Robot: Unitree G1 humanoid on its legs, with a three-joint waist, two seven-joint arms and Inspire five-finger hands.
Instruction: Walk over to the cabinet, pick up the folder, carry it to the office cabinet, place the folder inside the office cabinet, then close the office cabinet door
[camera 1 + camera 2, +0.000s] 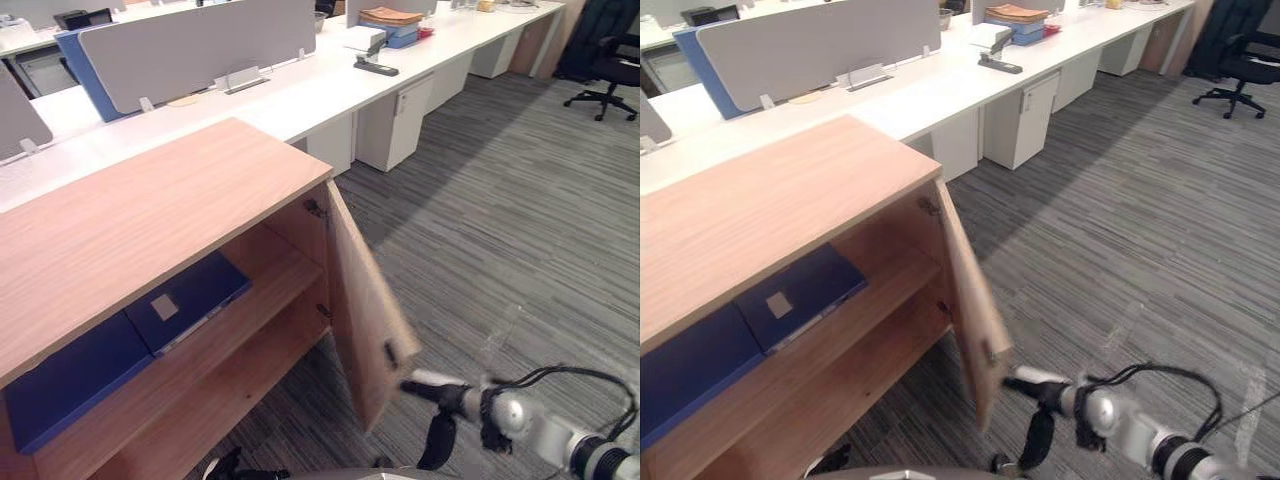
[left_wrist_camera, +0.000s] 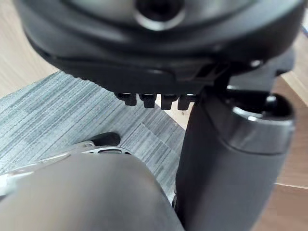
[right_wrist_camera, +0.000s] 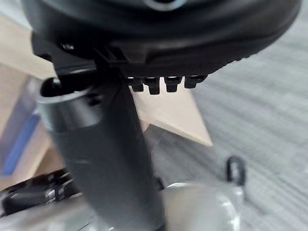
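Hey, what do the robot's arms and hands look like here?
The right arm is silver-grey with black bands at its joints; the right hand is dark, its thumb black. The left hand is glossy black and bulky, with a thick thumb.

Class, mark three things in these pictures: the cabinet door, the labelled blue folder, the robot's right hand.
cabinet door point(image 1: 365, 310): left eye view, middle of its panel.
blue folder point(image 1: 205, 288): left eye view, cover beside its label.
right hand point(image 1: 445, 393): left eye view, on its fingers.
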